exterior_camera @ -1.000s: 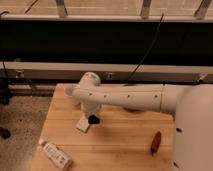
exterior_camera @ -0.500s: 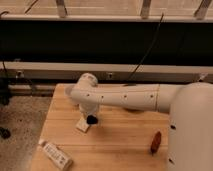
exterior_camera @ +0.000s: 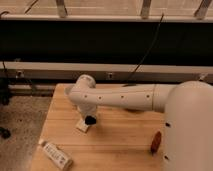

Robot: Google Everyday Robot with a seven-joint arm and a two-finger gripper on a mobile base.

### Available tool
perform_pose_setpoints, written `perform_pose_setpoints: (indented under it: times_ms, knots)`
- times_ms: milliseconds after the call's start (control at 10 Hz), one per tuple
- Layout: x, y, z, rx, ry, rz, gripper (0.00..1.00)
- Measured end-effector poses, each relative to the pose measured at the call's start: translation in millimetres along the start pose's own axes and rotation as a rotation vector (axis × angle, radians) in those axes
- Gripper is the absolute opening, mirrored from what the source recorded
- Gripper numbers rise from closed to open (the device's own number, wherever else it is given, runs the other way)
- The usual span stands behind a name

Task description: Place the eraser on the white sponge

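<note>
We take the small flat off-white rectangular sponge (exterior_camera: pixel 82 125) on the light wooden table (exterior_camera: pixel 120 137) as our landmark. Our dark gripper (exterior_camera: pixel 90 120), at the tip of the white arm (exterior_camera: pixel 115 98), hangs at the sponge's far right corner, overlapping it in the view. We cannot tell whether it holds the eraser; none shows apart from it. We judge that the release needs a slight shift left and nearer. A long white labelled bar (exterior_camera: pixel 55 154) lies nearer and left of the sponge, and a reddish-brown object (exterior_camera: pixel 156 141) lies well to its right.

The gripper (exterior_camera: pixel 89 120) hangs low over the wooden table (exterior_camera: pixel 125 134), at the white sponge (exterior_camera: pixel 82 126). A labelled white bar (exterior_camera: pixel 56 154) lies front-left.
</note>
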Motion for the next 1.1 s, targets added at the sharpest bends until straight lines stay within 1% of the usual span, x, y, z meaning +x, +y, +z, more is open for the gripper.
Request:
perform_pose_setpoints:
  times_ms: [1100]
  knots:
    - [1.9, -6.3, 14.4, 0.018, 0.013, -0.031, 0.2]
